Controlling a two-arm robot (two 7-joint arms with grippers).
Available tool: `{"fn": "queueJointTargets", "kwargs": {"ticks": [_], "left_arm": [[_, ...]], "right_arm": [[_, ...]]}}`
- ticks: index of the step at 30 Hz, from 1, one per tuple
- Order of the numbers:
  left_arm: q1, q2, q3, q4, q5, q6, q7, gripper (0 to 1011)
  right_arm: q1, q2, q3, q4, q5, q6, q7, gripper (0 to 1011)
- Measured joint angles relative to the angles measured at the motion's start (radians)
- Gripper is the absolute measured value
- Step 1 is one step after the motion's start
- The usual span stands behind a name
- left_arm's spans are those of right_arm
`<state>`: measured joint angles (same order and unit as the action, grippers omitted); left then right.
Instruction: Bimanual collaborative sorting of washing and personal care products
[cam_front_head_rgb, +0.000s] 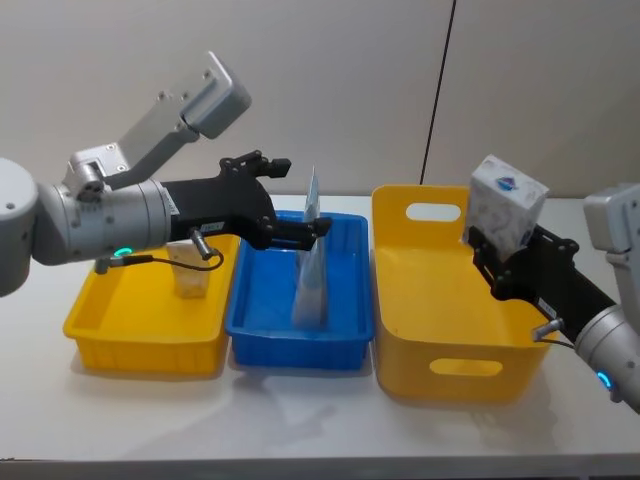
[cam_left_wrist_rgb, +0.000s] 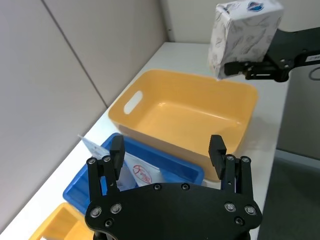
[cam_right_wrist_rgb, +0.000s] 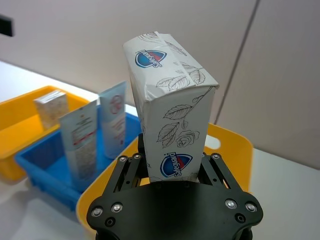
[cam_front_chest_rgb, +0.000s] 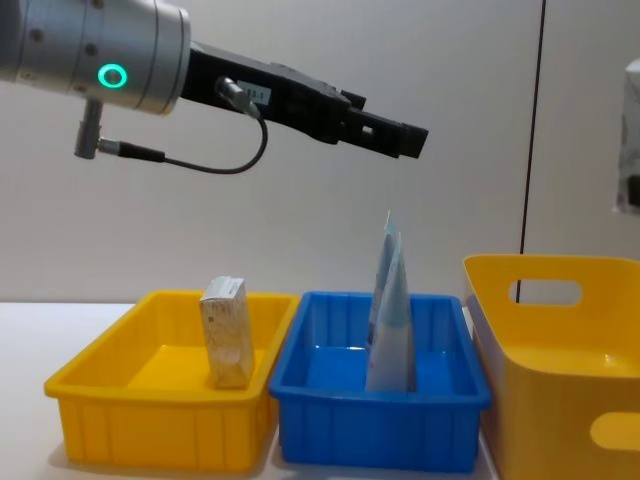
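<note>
My right gripper (cam_front_head_rgb: 497, 252) (cam_right_wrist_rgb: 172, 161) is shut on a white grey-patterned pack (cam_front_head_rgb: 507, 203) (cam_right_wrist_rgb: 170, 110) with a blue oval logo. It holds the pack upright in the air over the right rim of the tall yellow bin (cam_front_head_rgb: 450, 372). My left gripper (cam_front_head_rgb: 298, 197) (cam_left_wrist_rgb: 167, 147) hovers open and empty above the blue tray (cam_front_head_rgb: 300, 350). Two tubes stand in that tray, leaning together: a pale blue tube (cam_front_head_rgb: 310, 285) (cam_right_wrist_rgb: 80, 140) and a cream tube (cam_right_wrist_rgb: 114, 120) with a red mark. A beige box (cam_front_head_rgb: 188, 268) (cam_front_chest_rgb: 226, 332) stands upright in the low yellow tray (cam_front_head_rgb: 140, 345).
The three containers stand side by side on a white table (cam_front_head_rgb: 300, 420), the low yellow tray on the left, the blue one in the middle, the tall bin with handle slots on the right. A grey wall stands close behind them. The tall bin's inside (cam_left_wrist_rgb: 185, 120) is bare.
</note>
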<state>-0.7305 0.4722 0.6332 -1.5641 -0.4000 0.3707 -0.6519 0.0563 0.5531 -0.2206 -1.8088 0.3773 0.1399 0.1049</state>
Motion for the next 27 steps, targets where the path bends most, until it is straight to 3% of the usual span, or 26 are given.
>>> {"fn": "queueJointTargets", "kwargs": {"ticks": [9, 15, 27], "left_arm": [[0.034, -0.012, -0.011, -0.04, 0.027, 0.052, 0.113, 1001], [0.047, -0.017, -0.015, -0.055, 0.039, 0.069, 0.155, 1001], [0.059, -0.022, -0.02, -0.069, 0.05, 0.087, 0.195, 1001]], "right_arm": [[0.015, -0.07, 0.003, 0.018, -0.04, 0.051, -0.118, 391], [0.04, -0.122, -0.001, 0.039, -0.057, 0.123, -0.189, 391], [0.089, -0.178, -0.019, 0.075, -0.066, 0.226, -0.232, 391]]}}
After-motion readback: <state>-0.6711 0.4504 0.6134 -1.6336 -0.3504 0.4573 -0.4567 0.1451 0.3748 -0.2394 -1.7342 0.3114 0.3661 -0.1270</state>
